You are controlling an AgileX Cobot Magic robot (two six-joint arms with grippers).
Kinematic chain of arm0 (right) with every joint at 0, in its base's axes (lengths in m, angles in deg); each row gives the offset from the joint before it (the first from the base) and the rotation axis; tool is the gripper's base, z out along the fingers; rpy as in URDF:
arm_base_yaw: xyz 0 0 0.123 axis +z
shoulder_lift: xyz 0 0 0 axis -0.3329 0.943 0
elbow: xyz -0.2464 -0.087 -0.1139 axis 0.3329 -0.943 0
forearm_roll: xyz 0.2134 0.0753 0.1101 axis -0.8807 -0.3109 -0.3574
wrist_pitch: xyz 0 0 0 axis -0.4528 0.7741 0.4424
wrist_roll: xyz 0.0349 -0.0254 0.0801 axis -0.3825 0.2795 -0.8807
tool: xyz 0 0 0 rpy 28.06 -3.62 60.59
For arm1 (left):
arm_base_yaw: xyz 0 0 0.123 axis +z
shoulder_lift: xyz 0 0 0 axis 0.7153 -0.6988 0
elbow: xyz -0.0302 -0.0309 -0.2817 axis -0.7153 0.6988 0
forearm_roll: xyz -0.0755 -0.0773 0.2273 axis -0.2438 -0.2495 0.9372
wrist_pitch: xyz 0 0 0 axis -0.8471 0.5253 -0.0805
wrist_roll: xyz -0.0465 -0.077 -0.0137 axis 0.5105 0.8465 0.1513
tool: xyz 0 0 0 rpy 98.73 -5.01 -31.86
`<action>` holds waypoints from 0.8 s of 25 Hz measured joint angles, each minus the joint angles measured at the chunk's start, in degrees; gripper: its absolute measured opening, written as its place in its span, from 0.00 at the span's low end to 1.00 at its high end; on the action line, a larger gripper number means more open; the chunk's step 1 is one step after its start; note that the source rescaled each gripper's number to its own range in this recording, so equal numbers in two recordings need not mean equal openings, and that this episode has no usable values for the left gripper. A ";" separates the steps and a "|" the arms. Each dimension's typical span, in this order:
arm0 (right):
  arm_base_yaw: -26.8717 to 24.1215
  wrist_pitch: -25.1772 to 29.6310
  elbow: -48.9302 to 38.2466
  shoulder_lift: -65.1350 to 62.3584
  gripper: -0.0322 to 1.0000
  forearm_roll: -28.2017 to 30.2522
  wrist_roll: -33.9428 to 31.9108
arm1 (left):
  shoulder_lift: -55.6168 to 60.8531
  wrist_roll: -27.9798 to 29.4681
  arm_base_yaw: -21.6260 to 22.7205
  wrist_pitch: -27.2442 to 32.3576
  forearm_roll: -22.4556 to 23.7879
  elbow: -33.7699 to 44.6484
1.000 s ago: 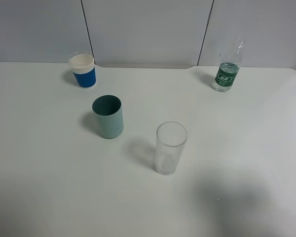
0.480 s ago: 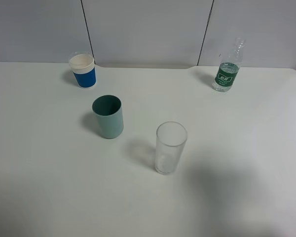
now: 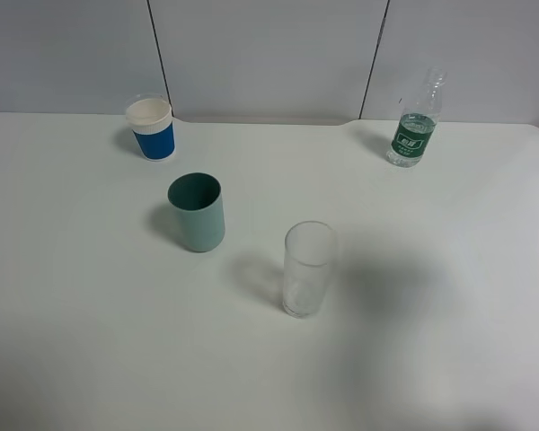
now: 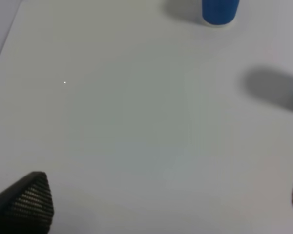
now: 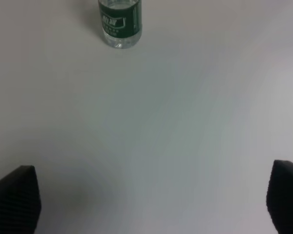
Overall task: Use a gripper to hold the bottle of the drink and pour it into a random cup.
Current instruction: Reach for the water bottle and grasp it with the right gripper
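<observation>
The white table (image 3: 90,314) holds everything. The glass cup (image 3: 310,269) stands in the middle. The bottle (image 3: 415,126) stands far back on my right. I think it is light and slippery, so I'd grab its green middle. My right gripper (image 5: 146,200) is wide and empty.

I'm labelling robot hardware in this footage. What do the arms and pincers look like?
Only the tips are in view. The left pincer has black fingers with a fine ribbed texture and blunt ends; the right pincer has matching black textured fingers. No cables, markings or arm links are in view.
</observation>
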 joint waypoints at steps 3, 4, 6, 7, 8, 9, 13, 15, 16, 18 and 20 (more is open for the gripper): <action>0.00 -3.99 0.00 3.97 0.88 0.39 0.00 | 0.00 0.00 0.00 0.00 0.00 0.00; 0.00 -5.12 0.00 5.36 0.88 0.41 0.00 | 0.00 0.00 0.00 0.00 0.00 0.00; 0.00 -6.98 0.00 8.14 0.88 0.46 0.00 | 0.00 0.00 0.00 0.00 0.00 0.00; 0.00 -7.77 0.00 9.35 0.88 0.48 0.00 | 0.00 0.00 0.00 0.00 0.00 0.00; 0.00 -8.63 0.00 10.85 0.88 0.53 0.00 | 0.00 0.00 0.00 0.00 0.00 0.00; 0.00 -9.44 0.00 12.37 0.88 0.68 0.00 | 0.00 0.00 0.00 0.00 0.00 0.00; 0.00 -13.28 0.00 17.94 0.88 2.01 -0.28 | 0.00 0.00 0.00 0.00 0.00 0.00; 0.00 -15.63 0.00 20.56 0.88 2.50 -0.56 | 0.00 0.00 0.00 0.00 0.00 0.00; 0.00 -16.70 0.00 22.02 0.88 2.97 -0.62 | 0.00 0.00 0.00 0.00 0.00 0.00; 0.00 -19.01 0.00 24.69 0.88 3.65 -1.06 | 0.00 0.00 0.00 0.00 0.00 0.00; 0.00 -20.97 0.00 27.69 0.88 4.68 -1.56 | 0.00 0.00 0.00 0.00 0.00 0.00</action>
